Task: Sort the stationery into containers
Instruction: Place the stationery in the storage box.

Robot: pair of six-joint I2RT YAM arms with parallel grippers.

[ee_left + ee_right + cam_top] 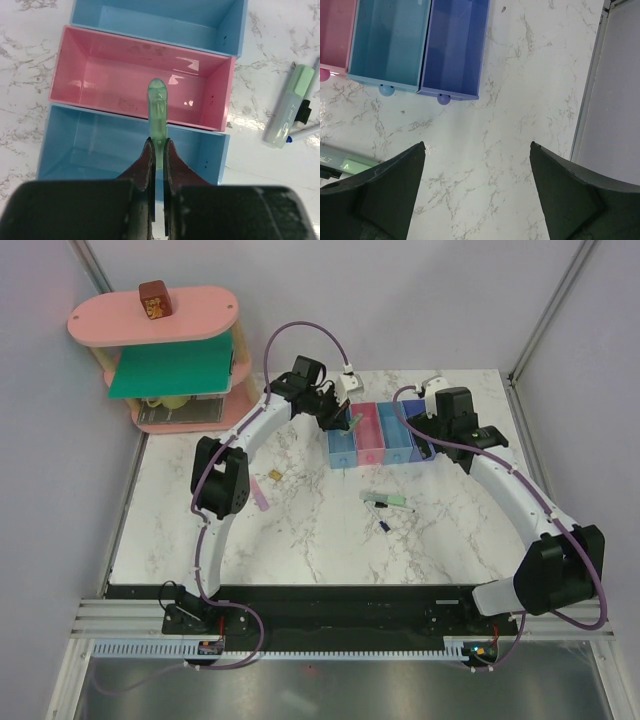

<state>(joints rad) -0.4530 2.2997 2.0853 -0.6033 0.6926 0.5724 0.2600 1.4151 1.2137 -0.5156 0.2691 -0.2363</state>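
My left gripper [158, 142] is shut on a translucent green bar [157, 115] that sticks out past the fingertips. It hangs over the row of containers [380, 437], above the edge between the near light blue bin [90, 150] and the pink bin [115, 75]. My right gripper [477, 145] stands open over bare marble, nothing between its fingers, just right of the darker blue bin [455, 45]. On the table lie a mint green bar [390, 501], a thin pen [385, 525], a lilac-pink bar [260, 496] and a tiny tan piece [277, 475].
A big pink oval shelf [150, 320] with a green panel stands at the back left, a brown block [154, 300] on top. The table's right edge and wall [615, 100] lie close to my right gripper. All bins look empty inside.
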